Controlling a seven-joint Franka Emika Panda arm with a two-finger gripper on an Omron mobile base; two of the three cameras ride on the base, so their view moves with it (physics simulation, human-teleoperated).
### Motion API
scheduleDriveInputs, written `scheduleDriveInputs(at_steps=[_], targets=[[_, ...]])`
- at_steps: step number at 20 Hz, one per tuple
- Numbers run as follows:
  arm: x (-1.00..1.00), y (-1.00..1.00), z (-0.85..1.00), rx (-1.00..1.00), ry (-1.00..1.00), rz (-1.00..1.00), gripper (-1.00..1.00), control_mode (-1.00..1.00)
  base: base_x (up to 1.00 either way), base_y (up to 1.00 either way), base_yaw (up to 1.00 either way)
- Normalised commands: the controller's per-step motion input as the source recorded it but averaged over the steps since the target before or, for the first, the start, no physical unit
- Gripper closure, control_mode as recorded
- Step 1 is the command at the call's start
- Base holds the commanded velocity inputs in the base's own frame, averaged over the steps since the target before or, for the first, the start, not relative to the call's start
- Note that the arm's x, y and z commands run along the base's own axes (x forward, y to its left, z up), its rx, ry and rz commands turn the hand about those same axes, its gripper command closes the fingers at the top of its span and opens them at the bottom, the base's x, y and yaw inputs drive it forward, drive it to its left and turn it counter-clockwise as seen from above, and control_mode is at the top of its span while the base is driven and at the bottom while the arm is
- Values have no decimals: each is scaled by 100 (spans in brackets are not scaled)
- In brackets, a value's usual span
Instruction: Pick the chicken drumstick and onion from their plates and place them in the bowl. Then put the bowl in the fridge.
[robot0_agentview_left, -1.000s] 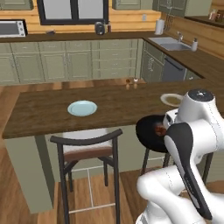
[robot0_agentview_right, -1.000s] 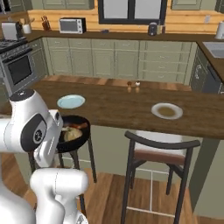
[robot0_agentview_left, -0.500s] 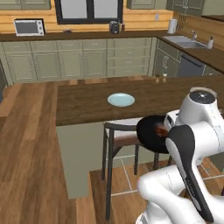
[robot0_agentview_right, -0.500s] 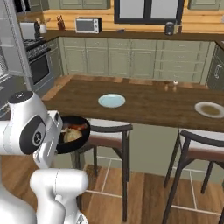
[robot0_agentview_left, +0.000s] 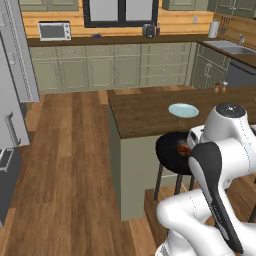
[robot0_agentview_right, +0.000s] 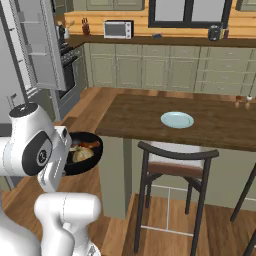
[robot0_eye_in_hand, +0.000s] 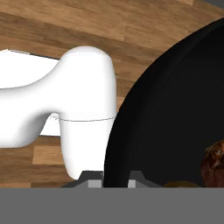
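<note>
1. The gripper (robot0_eye_in_hand: 110, 178) is pinching the rim of the bowl (robot0_agentview_right: 82, 152), its jaws pressed nearly together on the thin black wall, and is carrying the bowl in the air in front of the robot's chest, off the wooden island counter (robot0_agentview_right: 150, 117).

2. The relation that matters next: the fridge (robot0_agentview_right: 35, 47) is lying off at about ten o'clock from the bowl in the right base view, its grey door (robot0_agentview_left: 22, 55) standing open at ten o'clock in the left base view too (the shelves inside are not showing, so I cannot tell which one is free).

3. The bowl is sitting roughly level, glossy black and deep, with open wooden floor between it and the fridge.

4. Inside it the chicken drumstick (robot0_agentview_right: 90, 145) is resting as a reddish-brown piece towards the far rim, and the onion (robot0_agentview_right: 81, 155), a pale tan lump, is lying just beside it towards the robot.

5. The pale blue plate (robot0_agentview_right: 177, 120) is sitting bare on the counter, at about two o'clock from the bowl.

6. In my judgement both foods are already loaded, and only the carry to the fridge is remaining.
</note>
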Motion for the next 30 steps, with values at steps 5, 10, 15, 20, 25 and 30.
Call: scheduleDriveInputs(at_steps=[5, 10, 15, 20, 25, 30], targets=[[0, 0, 0, 0, 0, 0, 100, 100, 62, 100, -7], [0, 0, 0, 0, 0, 0, 100, 100, 86, 100, -16], [0, 0, 0, 0, 0, 0, 100, 100, 67, 84, -13], [0, 0, 0, 0, 0, 0, 100, 100, 66, 20, -20], [0, 0, 0, 0, 0, 0, 100, 100, 45, -7, -18], [0, 0, 0, 0, 0, 0, 100, 100, 57, 0, -5]])
